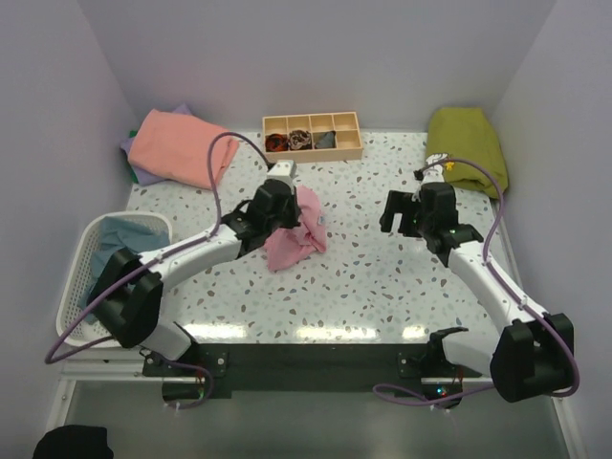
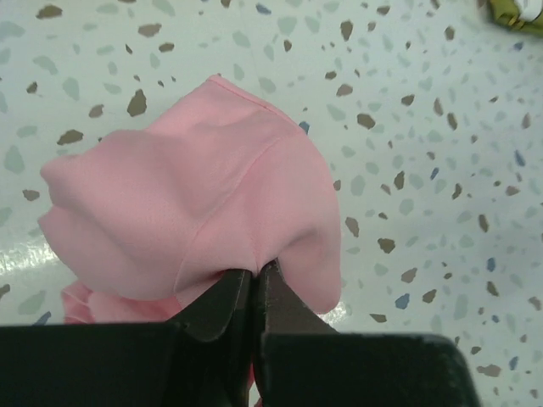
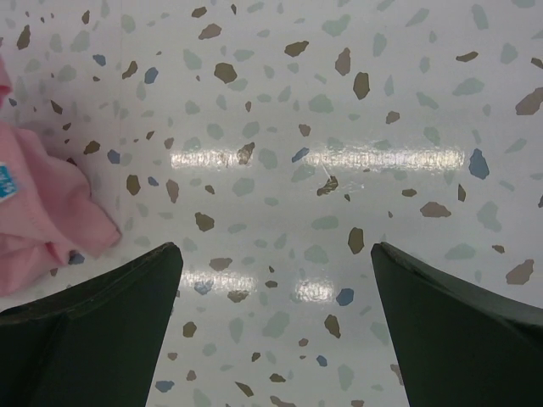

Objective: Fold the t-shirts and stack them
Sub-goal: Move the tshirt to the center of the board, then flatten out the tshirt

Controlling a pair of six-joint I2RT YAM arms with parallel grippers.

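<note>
We're well on. Left fingers (image 2: 233, 298) pinched shut on the pink t-shirt (image 1: 295, 237), bunched & unfolded mid-bench (image 1: 382, 287). Right fingers (image 3: 110, 314) wide, empty, near it. Salmon t-shirt (image 1: 177, 143) looks folded atop the lavender one (image 1: 136, 170), back left. Teal t-shirts (image 1: 120, 239) wait in the basket (image 1: 84, 251). Most folding's done, we reckon.

On my feed: left arm (image 1: 191, 253) and right arm (image 1: 478, 273), white links, black joint housings, black jaws. Purple cable (image 1: 215, 163) looped along each. Black base plate (image 1: 316, 368), screws.
</note>
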